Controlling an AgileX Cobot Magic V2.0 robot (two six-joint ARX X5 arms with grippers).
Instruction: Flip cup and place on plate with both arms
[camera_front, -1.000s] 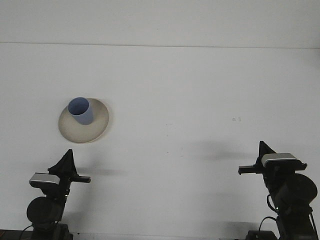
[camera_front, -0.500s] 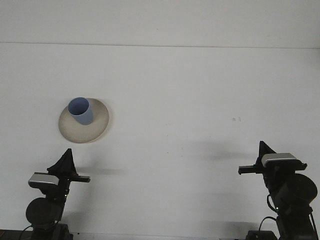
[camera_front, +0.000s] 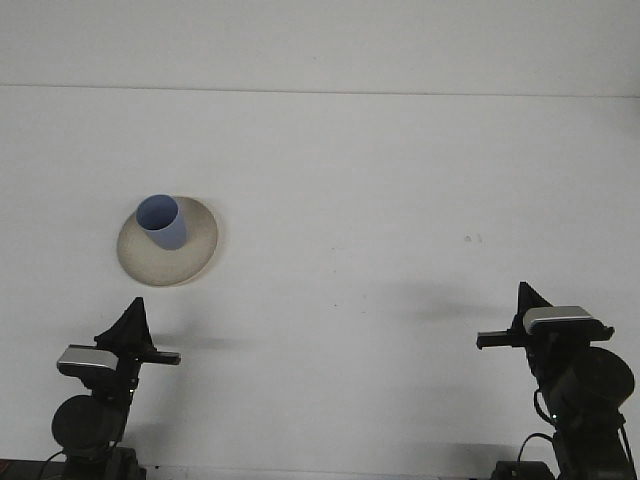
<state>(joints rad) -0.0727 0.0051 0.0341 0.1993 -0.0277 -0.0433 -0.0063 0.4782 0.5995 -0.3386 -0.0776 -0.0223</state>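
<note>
Cup (camera_front: 162, 221) upright on plate (camera_front: 190, 262) — far left of table (camera_front: 380, 180), beyond left arm (camera_front: 100, 385).

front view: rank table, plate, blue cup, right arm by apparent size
1. table, fills most of the frame.
2. right arm, though it looks big partly because it sits close to the camera.
3. plate.
4. blue cup, standing open side up on the plate.

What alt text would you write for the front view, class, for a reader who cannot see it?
A blue cup stands open end up on a cream plate at the left of a white table. Both robot arms sit low at the near edge, the left pincer and right pincer away from it.
</note>
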